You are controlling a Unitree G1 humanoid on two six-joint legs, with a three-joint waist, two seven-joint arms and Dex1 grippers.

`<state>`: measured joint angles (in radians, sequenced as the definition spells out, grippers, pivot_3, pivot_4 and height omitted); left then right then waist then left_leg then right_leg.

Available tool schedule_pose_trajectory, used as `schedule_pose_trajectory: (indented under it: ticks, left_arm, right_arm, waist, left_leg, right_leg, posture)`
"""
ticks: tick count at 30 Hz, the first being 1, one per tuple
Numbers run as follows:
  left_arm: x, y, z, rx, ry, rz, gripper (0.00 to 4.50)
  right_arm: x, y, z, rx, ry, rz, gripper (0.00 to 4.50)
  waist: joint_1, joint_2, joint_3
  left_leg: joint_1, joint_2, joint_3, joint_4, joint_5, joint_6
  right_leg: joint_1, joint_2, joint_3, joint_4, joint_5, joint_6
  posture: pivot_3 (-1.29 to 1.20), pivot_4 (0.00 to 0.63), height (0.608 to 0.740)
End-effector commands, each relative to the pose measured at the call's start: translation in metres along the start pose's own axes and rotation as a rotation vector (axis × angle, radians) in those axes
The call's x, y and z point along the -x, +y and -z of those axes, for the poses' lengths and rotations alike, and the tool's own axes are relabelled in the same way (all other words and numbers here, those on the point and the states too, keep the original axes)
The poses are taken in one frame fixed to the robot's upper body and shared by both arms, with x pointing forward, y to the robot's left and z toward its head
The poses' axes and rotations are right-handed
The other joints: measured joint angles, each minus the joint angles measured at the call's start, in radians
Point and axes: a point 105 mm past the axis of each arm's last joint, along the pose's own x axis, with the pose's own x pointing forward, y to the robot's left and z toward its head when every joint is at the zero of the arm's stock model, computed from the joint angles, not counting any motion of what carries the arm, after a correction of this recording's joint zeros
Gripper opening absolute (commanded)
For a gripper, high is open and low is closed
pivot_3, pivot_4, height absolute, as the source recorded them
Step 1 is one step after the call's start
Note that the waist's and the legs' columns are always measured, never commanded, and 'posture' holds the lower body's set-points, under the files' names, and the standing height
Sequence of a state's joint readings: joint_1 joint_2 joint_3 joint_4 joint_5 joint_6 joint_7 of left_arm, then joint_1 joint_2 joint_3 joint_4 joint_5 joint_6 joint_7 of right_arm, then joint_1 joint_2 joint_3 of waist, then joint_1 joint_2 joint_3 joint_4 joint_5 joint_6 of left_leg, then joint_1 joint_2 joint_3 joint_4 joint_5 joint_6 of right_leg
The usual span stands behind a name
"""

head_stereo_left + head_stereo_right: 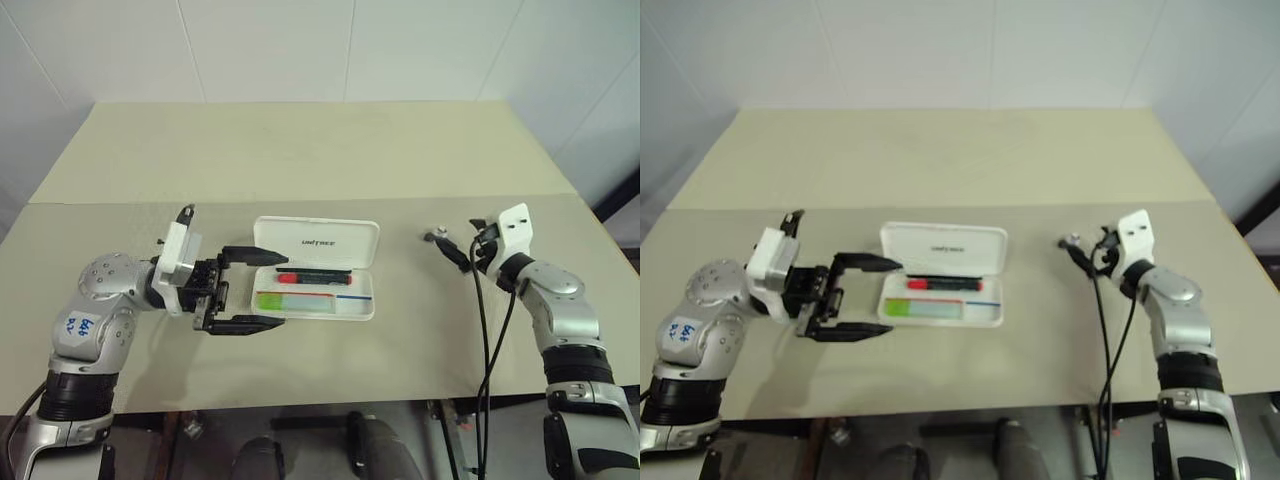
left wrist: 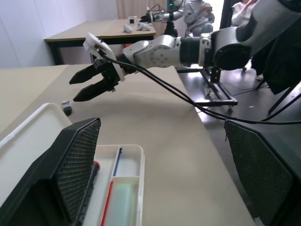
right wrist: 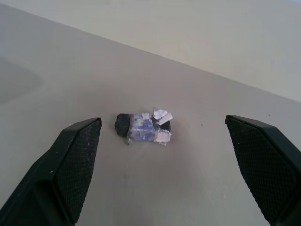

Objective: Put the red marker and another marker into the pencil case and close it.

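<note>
Open pencil case (image 1: 316, 268), mid-desk, red marker (image 1: 312, 276) and green marker (image 1: 283, 301) inside — probably light, rigid, slippery; press the lid's free edge. Left gripper (image 1: 260, 289) and right gripper (image 1: 450, 247): jaws wide, empty.

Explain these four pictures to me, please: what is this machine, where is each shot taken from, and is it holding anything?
This is a two-armed humanoid robot at a table. The two wide pictures come from cameras in its head, looking down over both arms. The other two come from cameras on its wrists, each looking out between that arm's two black fingers.

On the table lies an open white pencil case. In its tray are a red marker and a light-green marker.

The left gripper is open beside the case, one finger over its edge, holding nothing. The right gripper is open too and empty, pointing at a small dark and bluish scrap on the table. The lid is not yet shut.
</note>
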<state>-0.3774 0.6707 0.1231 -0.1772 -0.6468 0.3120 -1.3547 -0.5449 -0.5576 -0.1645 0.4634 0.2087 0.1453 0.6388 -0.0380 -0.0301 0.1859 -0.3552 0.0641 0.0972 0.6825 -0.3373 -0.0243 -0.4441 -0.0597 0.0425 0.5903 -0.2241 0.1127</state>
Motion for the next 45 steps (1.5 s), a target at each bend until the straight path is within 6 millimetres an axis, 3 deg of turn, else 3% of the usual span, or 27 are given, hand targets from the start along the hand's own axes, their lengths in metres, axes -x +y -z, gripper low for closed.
schedule_pose_trajectory:
  ticks: [1,7,10,15,22,38,45]
  left_arm:
    - [0.012,-0.003,-0.012,-0.047,-0.037,0.008,4.48]
    - [0.034,0.0,-0.005,-0.045,0.03,-0.026,4.48]
    - [0.031,0.001,-0.009,-0.055,0.011,-0.028,4.48]
    - [0.027,0.001,-0.008,-0.055,0.005,-0.018,4.48]
    - [0.023,0.0,-0.01,-0.06,-0.008,-0.016,4.48]
    - [0.023,-0.004,-0.013,-0.061,-0.02,-0.04,4.48]
    - [0.028,-0.005,-0.013,-0.057,-0.011,-0.057,4.48]
  right_arm:
    - [-0.001,-0.004,-0.015,0.006,-0.05,-0.004,4.5]
    - [-0.004,-0.001,-0.011,-0.047,-0.008,-0.002,4.5]
    - [-0.005,0.002,-0.014,-0.046,-0.018,-0.006,4.5]
    - [-0.007,0.012,-0.022,0.097,-0.005,-0.128,4.5]
    - [-0.016,0.007,-0.028,0.127,0.032,-0.174,4.5]
    - [-0.043,0.01,-0.013,-0.066,0.024,-0.088,4.5]
    - [-0.043,0.006,-0.003,-0.121,0.063,-0.045,4.5]
  waist:
    - [-0.003,0.0,0.0]
    - [-0.02,0.0,0.0]
    - [-0.021,0.0,0.0]
    - [-0.021,0.0,0.0]
    - [-0.022,0.001,0.0]
    - [-0.025,0.001,0.0]
    - [-0.028,0.001,0.001]
  left_leg:
    - [0.0,0.0,0.0,0.0,0.0,0.0]
    - [0.0,0.0,0.0,0.0,0.0,0.0]
    - [0.0,0.0,0.0,0.0,0.0,0.0]
    - [0.0,0.0,0.0,-0.001,0.0,0.0]
    - [0.0,0.0,0.0,-0.001,0.0,0.0]
    - [-0.001,0.001,0.0,-0.002,0.0,0.0]
    - [-0.001,0.001,0.0,-0.003,0.0,0.0]
  right_leg:
    - [0.0,0.0,0.0,0.0,0.0,0.0]
    - [0.0,0.0,0.0,0.0,0.0,0.0]
    - [0.0,0.0,0.0,0.0,0.0,0.0]
    - [0.0,0.0,0.0,-0.001,0.0,0.0]
    - [0.0,0.0,0.0,0.0,0.0,0.0]
    - [0.0,0.0,-0.001,0.0,0.0,0.0]
    - [0.0,0.0,-0.001,0.0,0.0,0.0]
  posture:
    - [0.0,0.15,0.74]
    - [0.0,0.15,0.74]
    - [0.0,0.15,0.74]
    - [0.0,0.15,0.74]
    - [0.0,0.15,0.74]
    - [0.0,0.15,0.74]
    - [0.0,0.15,0.74]
